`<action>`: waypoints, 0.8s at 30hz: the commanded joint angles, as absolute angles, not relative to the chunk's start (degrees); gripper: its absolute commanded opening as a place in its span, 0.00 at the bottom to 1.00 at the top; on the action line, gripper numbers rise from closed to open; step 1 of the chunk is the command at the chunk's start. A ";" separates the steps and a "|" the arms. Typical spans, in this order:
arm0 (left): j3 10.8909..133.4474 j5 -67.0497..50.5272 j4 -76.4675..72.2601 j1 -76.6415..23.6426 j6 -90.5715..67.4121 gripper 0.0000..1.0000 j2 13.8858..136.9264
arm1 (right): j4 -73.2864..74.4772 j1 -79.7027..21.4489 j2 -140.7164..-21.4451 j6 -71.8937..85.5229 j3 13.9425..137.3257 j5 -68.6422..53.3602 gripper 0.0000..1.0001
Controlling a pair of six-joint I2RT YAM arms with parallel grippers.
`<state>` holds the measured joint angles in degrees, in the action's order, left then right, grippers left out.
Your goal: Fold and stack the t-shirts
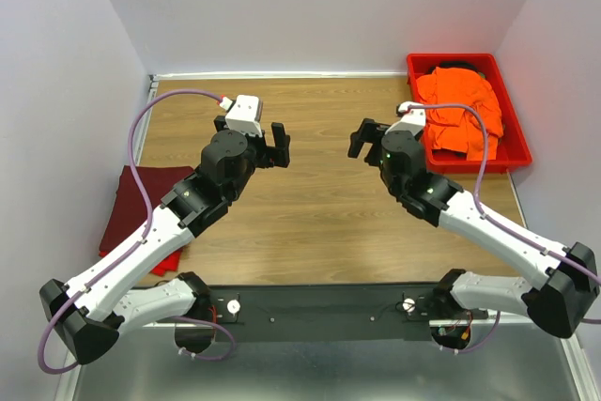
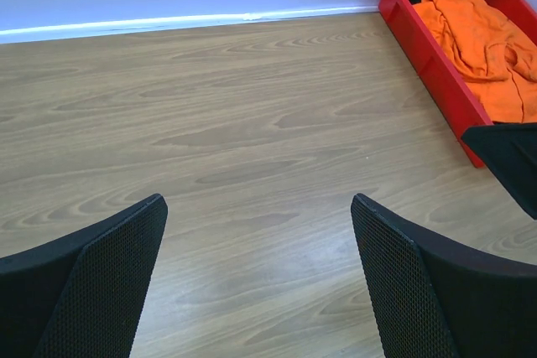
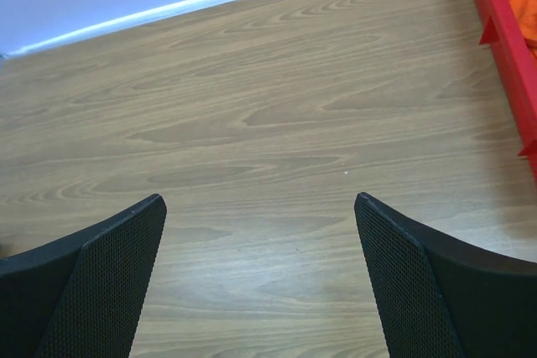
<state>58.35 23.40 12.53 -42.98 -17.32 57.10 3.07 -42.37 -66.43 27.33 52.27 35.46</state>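
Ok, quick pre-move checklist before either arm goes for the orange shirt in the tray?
1. Left gripper open, holding nothing: ok.
2. Right gripper open, holding nothing: ok.
3. Orange t-shirt uncovered in the red tray, crumpled: ok.
4. Folding space on the table, bare wood ahead of both grippers: ok.
5. Right arm's cable apart from the shirt: cannot tell; it crosses over it in the top view.
6. Maroon cloth at the table's left edge folded: cannot tell, partly hidden.

Bright, even light (soft shadows)
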 commanded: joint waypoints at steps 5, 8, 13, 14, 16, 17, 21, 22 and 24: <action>57.66 22.32 11.16 -42.98 -16.61 0.98 56.25 | 7.46 -33.19 -79.00 23.11 64.39 34.65 1.00; 57.66 21.97 11.16 -42.63 -16.87 0.98 56.07 | 8.00 -19.72 -85.15 23.91 68.54 26.46 1.00; 57.30 21.80 10.99 -42.01 -17.05 0.98 55.55 | 8.96 -0.93 -97.61 28.10 78.21 19.29 0.98; 57.22 21.62 10.81 -41.75 -17.05 0.98 55.46 | 8.96 1.03 -99.30 28.99 79.35 17.86 0.95; 57.22 21.36 10.81 -41.57 -17.22 0.98 55.55 | 9.14 4.38 -102.99 29.79 82.52 16.35 0.93; 57.22 21.27 10.72 -41.49 -17.14 0.98 55.46 | 9.31 4.83 -104.49 29.88 83.49 16.70 0.93; 57.13 19.52 10.55 -40.17 -17.05 0.98 55.72 | 9.49 6.94 -112.66 30.41 87.09 17.31 0.92; 57.13 19.34 10.46 -39.99 -17.14 0.98 55.72 | 9.49 7.64 -113.63 30.67 87.62 16.97 0.91; 57.13 18.72 10.46 -39.64 -17.23 0.98 55.99 | 9.49 8.17 -116.18 31.29 88.68 16.53 0.88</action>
